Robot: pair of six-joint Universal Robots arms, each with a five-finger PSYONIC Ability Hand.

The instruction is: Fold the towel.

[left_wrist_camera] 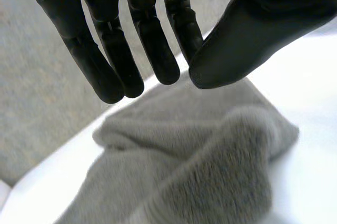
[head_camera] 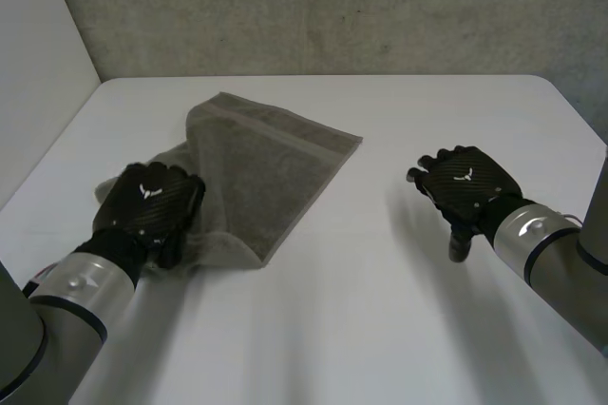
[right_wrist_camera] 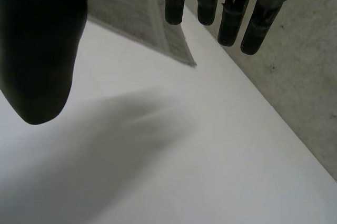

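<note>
The towel (head_camera: 256, 172) lies folded over on the worktop (head_camera: 332, 329), rumpled at near left; more folding seems needed. The left robot hand (head_camera: 147, 201) is closed over the towel, and the right robot hand (head_camera: 465, 186) hovers with fingers apart, empty.

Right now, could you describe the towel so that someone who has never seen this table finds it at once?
Look at the white table. On its left half lies a grey-brown towel, partly folded, its near end bunched under the left hand. It is the only soft thing there; the right hand hovers open over bare table.
</note>
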